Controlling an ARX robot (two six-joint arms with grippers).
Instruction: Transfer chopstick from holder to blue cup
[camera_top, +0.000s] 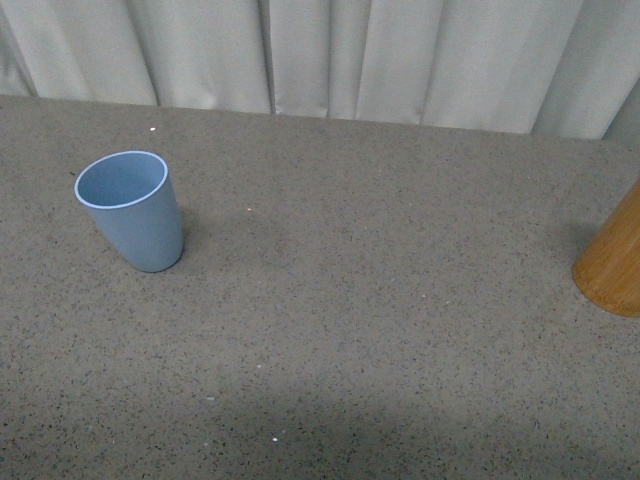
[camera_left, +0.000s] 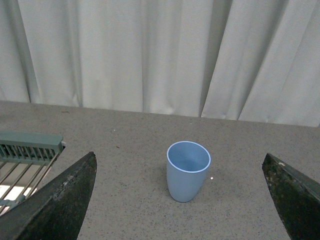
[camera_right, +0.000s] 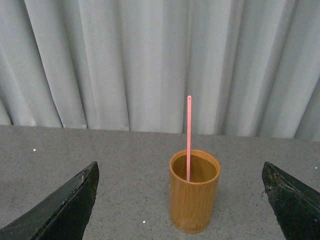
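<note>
On the speckled grey table (camera_top: 360, 340), front view: blue cup (camera_top: 130, 210) stands upright at the left. The holder (camera_top: 612, 262) sits at the far right edge, cut off by the frame, so only part of its side shows; it is well apart from the cup. A pale curtain (camera_top: 350, 50) hangs behind the table.

Left wrist view: left gripper (camera_left: 178, 156) is spread wide, its dark fingers (camera_left: 60, 200) at the lower corners, gripping nothing. The blue cup stands on the table ahead of the gripper, in line with the gap and touched by neither finger. A green-framed wire rack (camera_left: 27, 150) lies at the picture edge, beside one finger.

Right wrist view: right gripper (camera_right: 179, 164) is released too, jaws wide apart and empty. The holder stands upright ahead, clear of both fingers. The chopstick (camera_right: 189, 135) stands in the holder — near vertical, lower end inside, rounded tip well above the rim. It is not gripped.
</note>
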